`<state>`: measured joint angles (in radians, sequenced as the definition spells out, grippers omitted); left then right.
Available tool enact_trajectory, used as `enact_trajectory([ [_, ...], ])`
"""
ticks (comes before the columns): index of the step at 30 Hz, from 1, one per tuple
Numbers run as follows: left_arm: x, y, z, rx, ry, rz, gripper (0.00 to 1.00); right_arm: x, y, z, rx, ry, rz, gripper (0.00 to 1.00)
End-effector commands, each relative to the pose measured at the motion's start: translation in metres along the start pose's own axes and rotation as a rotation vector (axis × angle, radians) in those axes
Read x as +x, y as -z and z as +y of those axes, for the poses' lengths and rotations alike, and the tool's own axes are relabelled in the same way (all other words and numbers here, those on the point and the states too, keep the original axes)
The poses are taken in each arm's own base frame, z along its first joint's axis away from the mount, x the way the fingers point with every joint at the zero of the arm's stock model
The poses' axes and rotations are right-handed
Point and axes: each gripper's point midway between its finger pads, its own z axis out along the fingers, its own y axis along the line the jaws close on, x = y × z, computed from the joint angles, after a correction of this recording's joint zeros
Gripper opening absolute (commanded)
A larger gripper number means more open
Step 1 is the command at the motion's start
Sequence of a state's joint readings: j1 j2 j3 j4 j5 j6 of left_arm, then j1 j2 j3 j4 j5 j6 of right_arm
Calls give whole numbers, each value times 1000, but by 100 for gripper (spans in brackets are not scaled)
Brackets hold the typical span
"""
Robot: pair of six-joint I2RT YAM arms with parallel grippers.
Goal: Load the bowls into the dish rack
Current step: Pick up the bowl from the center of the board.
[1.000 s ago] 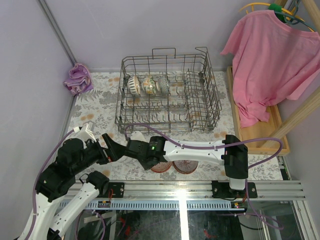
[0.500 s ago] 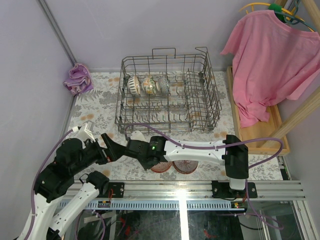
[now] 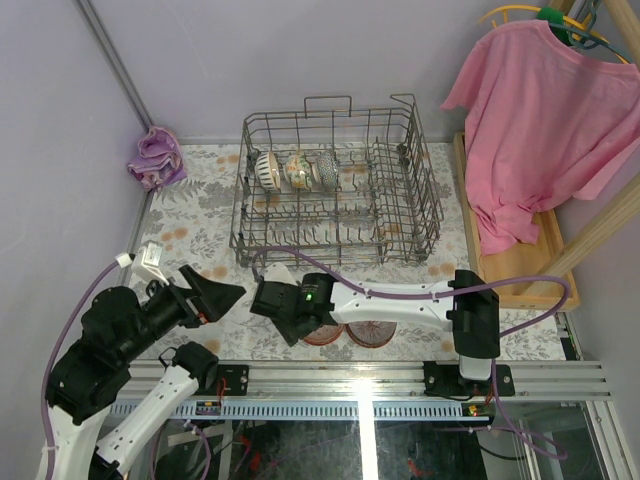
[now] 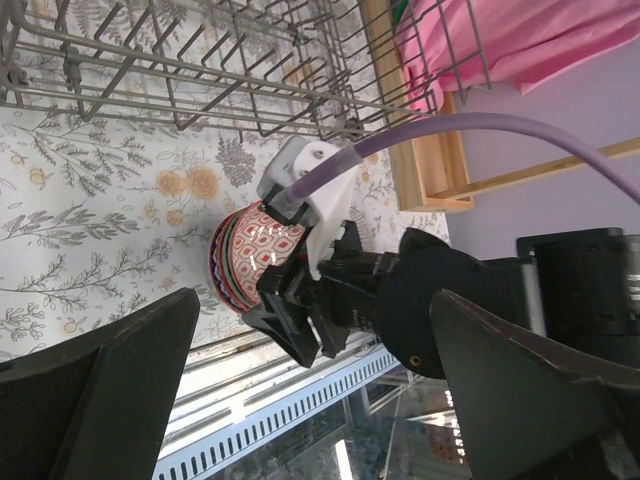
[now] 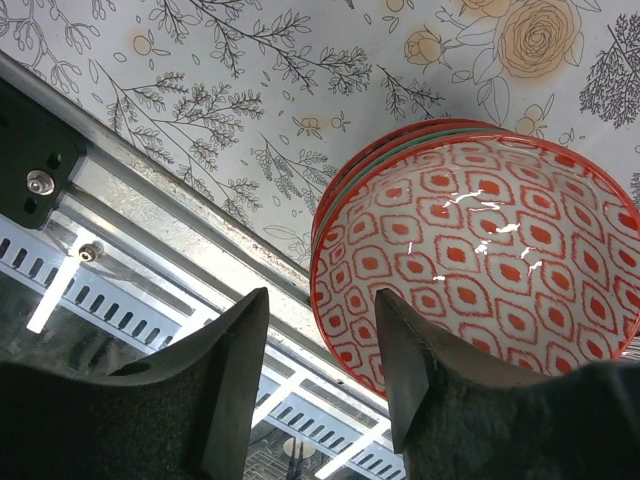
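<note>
Pick-up step: my right tool (image 5: 322, 296) hangs parted and empty over the bowl stack (image 5: 480, 240), at its rim mid-frame. Left tool (image 4: 318, 300) released, idle. Next: pinch the top rim, then lift to the dish rack (image 3: 300, 240).

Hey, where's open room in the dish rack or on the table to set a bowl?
In the dish rack, the front rows of tines and the right half are bare; three bowls fill the back left. The tablecloth lies bare between the purple cloth and the left gripper. Crowded: the near edge, where the right gripper is at the stacked bowls.
</note>
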<state>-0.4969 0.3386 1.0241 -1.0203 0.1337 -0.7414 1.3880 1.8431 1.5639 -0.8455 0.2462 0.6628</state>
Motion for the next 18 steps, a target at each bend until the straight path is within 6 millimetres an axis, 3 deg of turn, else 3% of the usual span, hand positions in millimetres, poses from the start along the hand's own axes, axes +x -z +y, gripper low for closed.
enact_trajectory([
  [1,-20,15,-22,94,3,-101,100,3,-5,-2,41,11,4,55],
  [10,-17,14,-24,109,13,-88,100,6,-20,0,69,34,48,55],
  [16,-15,13,-23,109,14,-82,100,7,-21,16,-18,33,53,31],
  [18,-15,13,-22,108,14,-83,100,5,-17,20,-48,26,39,30],
])
